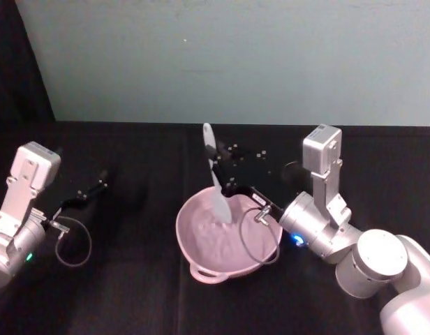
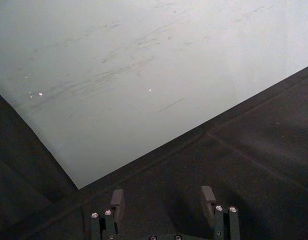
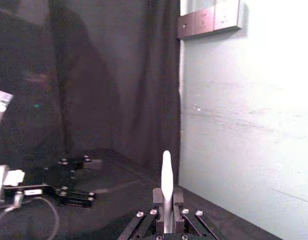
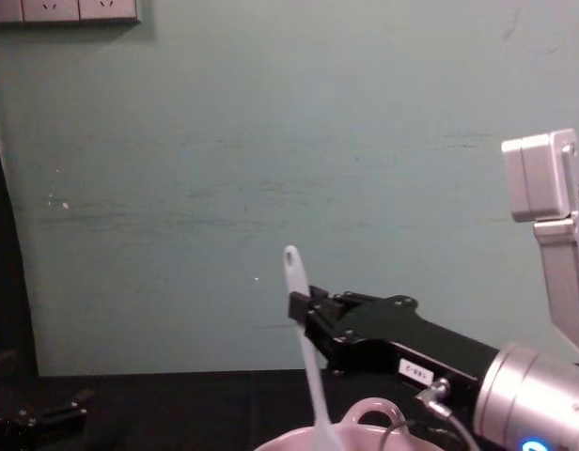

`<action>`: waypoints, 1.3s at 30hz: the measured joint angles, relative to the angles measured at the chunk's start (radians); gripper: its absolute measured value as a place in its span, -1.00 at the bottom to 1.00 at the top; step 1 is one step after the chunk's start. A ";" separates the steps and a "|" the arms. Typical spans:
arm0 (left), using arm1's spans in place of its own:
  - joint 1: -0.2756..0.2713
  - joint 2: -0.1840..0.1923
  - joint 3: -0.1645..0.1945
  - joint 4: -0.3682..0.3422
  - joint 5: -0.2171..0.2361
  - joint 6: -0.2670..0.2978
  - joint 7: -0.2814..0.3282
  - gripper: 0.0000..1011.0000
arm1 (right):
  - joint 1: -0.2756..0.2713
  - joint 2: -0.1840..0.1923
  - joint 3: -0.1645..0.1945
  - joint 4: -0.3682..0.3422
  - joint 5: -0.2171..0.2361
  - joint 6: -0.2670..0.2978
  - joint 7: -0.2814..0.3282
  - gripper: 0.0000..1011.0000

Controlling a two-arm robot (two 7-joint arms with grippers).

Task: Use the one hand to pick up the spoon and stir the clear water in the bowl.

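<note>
The pale pink bowl (image 1: 181,234) sits at the table's middle, its loop handle facing me. The white spoon (image 1: 215,174) stands nearly upright with its flat head down inside the bowl and its holed handle end up. My right gripper (image 1: 227,185) reaches in from the right and is shut on the spoon's shaft. In the right wrist view the spoon (image 3: 166,182) rises from between the closed fingers of the right gripper (image 3: 166,202). From the chest, the spoon (image 4: 306,357) dips in front of the bowl's far rim, held by the right gripper (image 4: 301,315). My left gripper (image 1: 98,187) rests open at the left, apart from everything.
Black cloth (image 1: 131,293) covers the table, and a pale green wall (image 1: 236,63) stands close behind it. A cable (image 1: 253,241) loops from the right wrist over the bowl's right side. The left wrist view has the open left gripper (image 2: 162,200) over bare cloth.
</note>
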 joint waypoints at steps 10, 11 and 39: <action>0.000 0.000 0.000 0.000 0.000 0.000 0.000 0.99 | -0.029 0.039 0.047 -0.037 -0.015 0.011 -0.037 -0.77; 0.000 0.000 0.000 0.000 0.000 0.000 0.000 0.99 | -0.038 0.045 0.052 -0.050 -0.015 0.018 -0.039 -0.77; 0.000 0.000 0.000 0.000 0.000 0.000 0.000 0.99 | -0.220 0.192 0.105 -0.385 0.030 0.215 -0.066 -0.77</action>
